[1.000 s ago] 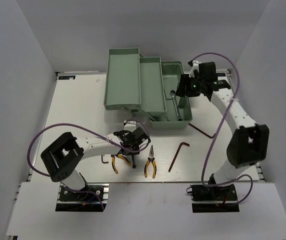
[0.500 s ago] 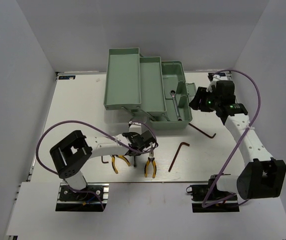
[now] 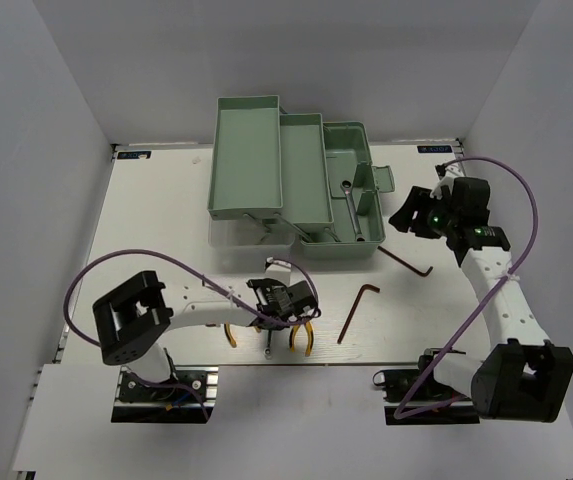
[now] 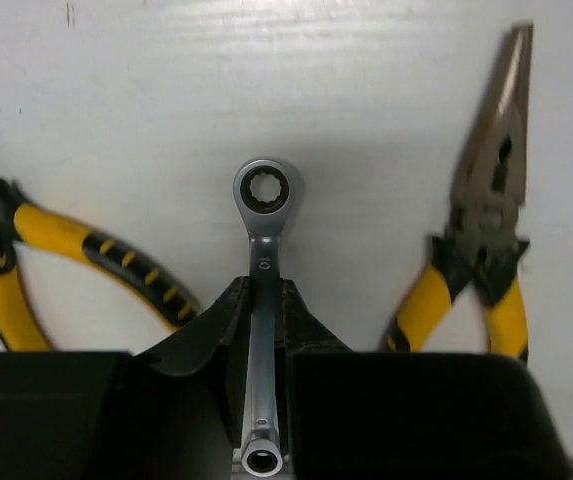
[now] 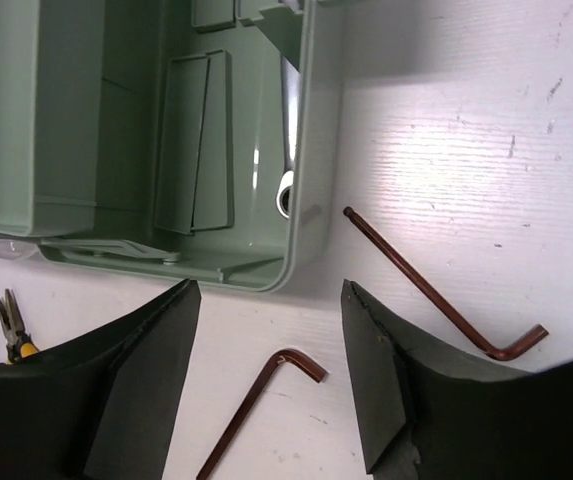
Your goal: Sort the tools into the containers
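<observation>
My left gripper (image 3: 270, 318) (image 4: 266, 292) is shut on a silver combination wrench (image 4: 264, 235), whose ring end sticks out ahead low over the table. It shows in the top view (image 3: 268, 345) between two yellow-handled pliers (image 3: 231, 336) (image 3: 305, 338) (image 4: 36, 240) (image 4: 486, 240). My right gripper (image 3: 404, 216) (image 5: 271, 290) is open and empty, just right of the pale green toolbox (image 3: 296, 180). The second wrench (image 3: 351, 205) (image 5: 288, 150) lies in the toolbox base (image 5: 306, 200). Two reddish-brown hex keys (image 3: 357, 310) (image 3: 407, 260) (image 5: 256, 400) (image 5: 436, 290) lie on the table below my right gripper.
The toolbox's two raised green trays (image 3: 246, 160) (image 3: 304, 170) stand at the back centre, with the clear lid (image 3: 228, 232) under their left front. The left arm's purple cable (image 3: 126, 258) loops over the near left of the table.
My left gripper has shifted toward the near edge with the wrench in it. My right arm has swung right and toward the near edge from over the toolbox base to beside it.
</observation>
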Controlling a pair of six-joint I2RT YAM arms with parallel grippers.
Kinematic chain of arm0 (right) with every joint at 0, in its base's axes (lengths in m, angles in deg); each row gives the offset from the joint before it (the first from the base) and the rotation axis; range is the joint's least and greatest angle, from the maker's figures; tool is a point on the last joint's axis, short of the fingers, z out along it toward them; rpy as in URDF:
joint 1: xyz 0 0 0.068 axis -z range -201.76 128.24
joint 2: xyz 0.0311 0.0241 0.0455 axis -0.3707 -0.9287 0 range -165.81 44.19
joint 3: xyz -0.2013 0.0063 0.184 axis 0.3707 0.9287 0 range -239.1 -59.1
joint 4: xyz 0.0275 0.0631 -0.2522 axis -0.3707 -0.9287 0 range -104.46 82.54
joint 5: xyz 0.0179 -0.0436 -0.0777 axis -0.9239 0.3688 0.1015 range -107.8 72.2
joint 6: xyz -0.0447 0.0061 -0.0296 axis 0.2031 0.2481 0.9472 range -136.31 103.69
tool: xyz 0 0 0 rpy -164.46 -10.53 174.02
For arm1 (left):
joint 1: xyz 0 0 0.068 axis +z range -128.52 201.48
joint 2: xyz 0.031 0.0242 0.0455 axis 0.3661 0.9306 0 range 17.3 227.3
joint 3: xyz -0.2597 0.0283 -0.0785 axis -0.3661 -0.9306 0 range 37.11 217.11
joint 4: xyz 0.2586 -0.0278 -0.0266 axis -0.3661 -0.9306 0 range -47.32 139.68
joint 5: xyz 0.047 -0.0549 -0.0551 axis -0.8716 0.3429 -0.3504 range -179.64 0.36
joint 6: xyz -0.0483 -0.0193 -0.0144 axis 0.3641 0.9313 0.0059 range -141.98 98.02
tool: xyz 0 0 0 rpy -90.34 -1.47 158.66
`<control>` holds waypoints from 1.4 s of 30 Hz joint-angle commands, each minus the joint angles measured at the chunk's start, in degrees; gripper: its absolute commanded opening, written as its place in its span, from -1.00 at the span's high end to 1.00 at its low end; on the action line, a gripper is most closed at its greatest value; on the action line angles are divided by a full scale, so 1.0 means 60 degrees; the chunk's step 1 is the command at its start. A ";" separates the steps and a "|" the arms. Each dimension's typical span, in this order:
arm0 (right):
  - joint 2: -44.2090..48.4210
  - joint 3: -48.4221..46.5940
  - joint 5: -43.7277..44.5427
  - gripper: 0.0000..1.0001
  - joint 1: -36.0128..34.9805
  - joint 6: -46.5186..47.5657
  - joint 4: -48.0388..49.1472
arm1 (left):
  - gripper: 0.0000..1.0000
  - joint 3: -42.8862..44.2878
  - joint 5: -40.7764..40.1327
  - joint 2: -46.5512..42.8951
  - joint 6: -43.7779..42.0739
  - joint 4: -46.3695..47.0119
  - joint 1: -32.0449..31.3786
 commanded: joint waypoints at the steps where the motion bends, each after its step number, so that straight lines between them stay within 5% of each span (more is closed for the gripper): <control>1: 0.0178 0.0107 -0.0394 -0.31 0.0367 0.0005 0.0276 | 1.00 0.0570 0.0185 -0.0962 -0.0038 -0.0940 -0.0283; 14: 0.0616 0.0649 -0.0190 -0.20 0.0778 0.0590 0.0026 | 1.00 0.2239 0.1151 -0.2326 -0.3228 0.0771 -0.0856; 17: 0.0734 0.0781 0.0642 0.35 0.0807 0.0912 -0.0032 | 1.00 0.2956 0.1284 -0.2094 -0.4079 0.1431 -0.0696; 18: 0.0749 0.0781 0.0994 0.99 0.0807 0.0986 -0.0032 | 1.00 0.3163 0.1386 -0.1961 -0.4226 0.1548 -0.0608; 19: 0.0735 0.0767 0.1113 1.00 0.0822 0.1160 -0.0148 | 1.00 0.3354 0.1271 -0.1815 -0.4416 0.1868 -0.0607; 26: 0.0383 0.0649 0.0325 0.97 0.1012 0.3238 -0.0794 | 1.00 0.6384 0.0817 0.0820 -0.5531 0.2721 0.0300; 35: 0.0866 0.1322 -0.0306 0.79 0.1422 0.3491 -0.0559 | 1.00 1.0354 -0.0093 0.4453 -0.6058 0.3219 0.1634; 37: 0.0837 0.1367 -0.0335 0.62 0.1510 0.3710 -0.0588 | 1.00 1.1435 -0.0225 0.5025 -0.6232 0.2970 0.1809; 39: 0.0677 0.1426 -0.0890 0.15 0.1598 0.3929 -0.0632 | 1.00 1.1908 -0.0502 0.5685 -0.6511 0.2868 0.2014; 42: 0.0544 0.1528 -0.1403 -0.09 0.1555 0.4836 -0.0633 | 1.00 1.2583 -0.0416 0.6299 -0.6819 0.2868 0.2278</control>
